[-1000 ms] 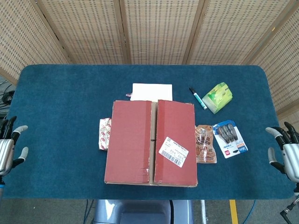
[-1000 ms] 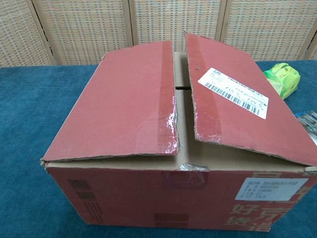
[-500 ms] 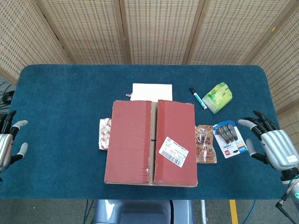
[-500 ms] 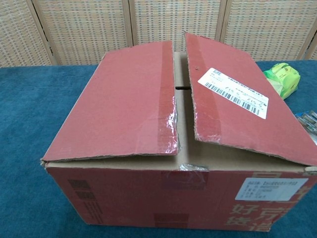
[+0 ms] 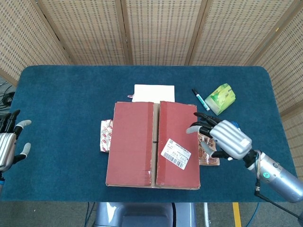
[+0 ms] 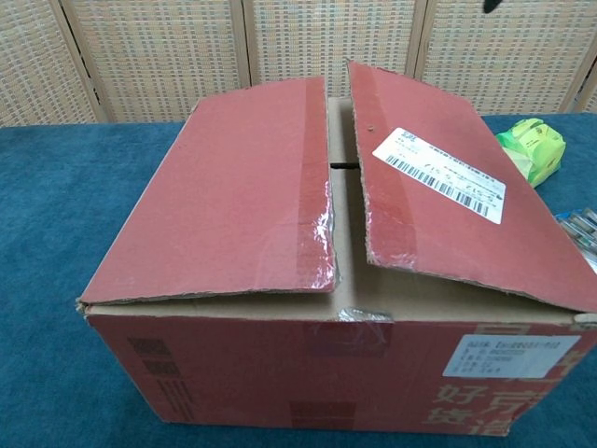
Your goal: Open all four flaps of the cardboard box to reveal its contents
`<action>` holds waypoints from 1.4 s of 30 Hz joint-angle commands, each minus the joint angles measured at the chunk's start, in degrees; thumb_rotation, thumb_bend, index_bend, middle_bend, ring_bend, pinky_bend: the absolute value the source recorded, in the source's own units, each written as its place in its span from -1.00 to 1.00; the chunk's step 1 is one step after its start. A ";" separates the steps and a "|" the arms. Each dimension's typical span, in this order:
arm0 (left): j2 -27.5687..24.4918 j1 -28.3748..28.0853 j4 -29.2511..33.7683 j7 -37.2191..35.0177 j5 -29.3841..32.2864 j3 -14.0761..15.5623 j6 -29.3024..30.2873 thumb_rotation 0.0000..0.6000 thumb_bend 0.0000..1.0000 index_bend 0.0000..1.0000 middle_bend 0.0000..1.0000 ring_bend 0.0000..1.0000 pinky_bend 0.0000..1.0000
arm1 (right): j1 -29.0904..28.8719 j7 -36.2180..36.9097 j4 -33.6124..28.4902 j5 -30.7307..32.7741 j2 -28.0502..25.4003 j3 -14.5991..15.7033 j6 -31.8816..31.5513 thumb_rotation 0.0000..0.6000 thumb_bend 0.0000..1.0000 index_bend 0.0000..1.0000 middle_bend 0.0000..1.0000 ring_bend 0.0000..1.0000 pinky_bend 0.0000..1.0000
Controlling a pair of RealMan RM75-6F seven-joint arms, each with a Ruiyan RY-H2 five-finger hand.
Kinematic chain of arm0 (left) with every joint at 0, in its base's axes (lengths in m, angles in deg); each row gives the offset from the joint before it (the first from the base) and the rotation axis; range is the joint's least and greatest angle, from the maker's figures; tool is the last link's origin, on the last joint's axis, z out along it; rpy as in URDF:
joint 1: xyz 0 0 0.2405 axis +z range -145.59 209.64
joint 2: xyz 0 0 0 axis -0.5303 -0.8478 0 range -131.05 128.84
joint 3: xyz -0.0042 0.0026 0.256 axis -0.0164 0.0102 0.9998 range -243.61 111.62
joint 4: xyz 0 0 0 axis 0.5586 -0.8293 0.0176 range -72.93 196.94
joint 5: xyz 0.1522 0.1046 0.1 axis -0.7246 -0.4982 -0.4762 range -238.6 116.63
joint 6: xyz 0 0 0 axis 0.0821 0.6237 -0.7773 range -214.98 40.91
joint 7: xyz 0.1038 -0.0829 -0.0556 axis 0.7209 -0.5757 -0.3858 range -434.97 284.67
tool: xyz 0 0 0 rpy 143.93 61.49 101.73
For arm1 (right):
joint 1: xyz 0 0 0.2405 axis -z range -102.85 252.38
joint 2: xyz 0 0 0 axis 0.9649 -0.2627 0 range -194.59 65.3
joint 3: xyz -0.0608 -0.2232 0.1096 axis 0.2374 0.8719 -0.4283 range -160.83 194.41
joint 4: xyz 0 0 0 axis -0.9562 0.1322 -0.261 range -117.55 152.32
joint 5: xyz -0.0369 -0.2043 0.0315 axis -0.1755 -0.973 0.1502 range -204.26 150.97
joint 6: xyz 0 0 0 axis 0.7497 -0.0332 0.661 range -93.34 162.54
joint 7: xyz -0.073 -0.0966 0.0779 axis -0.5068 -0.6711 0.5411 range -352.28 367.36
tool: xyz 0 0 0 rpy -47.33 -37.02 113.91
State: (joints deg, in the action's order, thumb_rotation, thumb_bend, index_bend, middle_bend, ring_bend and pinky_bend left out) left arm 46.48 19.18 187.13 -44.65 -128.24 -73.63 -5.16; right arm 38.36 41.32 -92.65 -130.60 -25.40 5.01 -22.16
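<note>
A red cardboard box (image 5: 152,144) stands at the front middle of the blue table, and it fills the chest view (image 6: 336,280). Its two long top flaps lie nearly shut, with a narrow gap between them. The right flap (image 6: 448,205) bears a white shipping label (image 5: 175,153) and lifts slightly. My right hand (image 5: 222,138) hovers with fingers spread just past the box's right edge, fingertips reaching toward the right flap and holding nothing. Only a dark fingertip (image 6: 491,6) of it shows at the top of the chest view. My left hand (image 5: 8,145) is open at the table's left edge, far from the box.
A white pad (image 5: 154,92) lies behind the box. A snack packet (image 5: 106,135) lies against its left side. A brown pouch (image 5: 207,150) lies partly under my right hand. A marker (image 5: 200,99) and a green tissue pack (image 5: 220,99) lie at the back right.
My right hand has swept in from the table's right edge to just beside the box's right flap. The left hand has barely moved. The flaps are unchanged.
</note>
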 commanded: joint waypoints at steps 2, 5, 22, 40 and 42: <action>0.09 -0.48 -0.24 0.20 0.85 -0.10 -0.37 1.00 -0.21 -0.53 -0.90 -0.88 -0.74 | -6.08 2.52 1.20 -3.27 1.98 -0.49 4.88 1.00 0.34 -0.49 -0.43 -0.96 -0.68; -0.03 -0.90 -0.40 0.43 1.76 -0.29 -0.67 1.00 -0.21 -0.54 -0.90 -0.88 -0.74 | -9.56 3.37 1.69 -4.51 3.24 -0.40 7.57 1.00 0.34 -0.49 -0.43 -0.96 -0.69; -1.56 -3.21 -0.56 0.06 3.76 -1.78 -1.64 1.00 -0.21 -0.53 -0.90 -0.88 -0.74 | -20.06 4.81 3.74 -3.69 8.49 1.20 14.34 1.00 0.34 -0.49 -0.43 -0.96 -0.73; -2.04 -4.85 -1.30 0.02 5.97 -2.69 -1.56 1.00 -0.21 -0.54 -0.90 -0.88 -0.74 | -23.41 2.21 3.88 -0.89 10.19 4.12 16.06 1.00 0.34 -0.49 -0.43 -0.96 -0.73; -2.14 -4.95 -1.16 0.10 5.85 -2.65 -1.44 1.00 -0.21 -0.53 -0.90 -0.88 -0.74 | -23.54 1.88 3.90 -0.50 10.31 4.50 16.02 1.00 0.34 -0.49 -0.43 -0.96 -0.74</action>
State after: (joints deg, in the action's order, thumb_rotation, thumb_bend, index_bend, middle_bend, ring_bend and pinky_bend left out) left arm 44.35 14.25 185.95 -44.56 -122.37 -76.28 -6.61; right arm 14.88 43.30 -88.77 -131.21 -15.15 9.40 -6.14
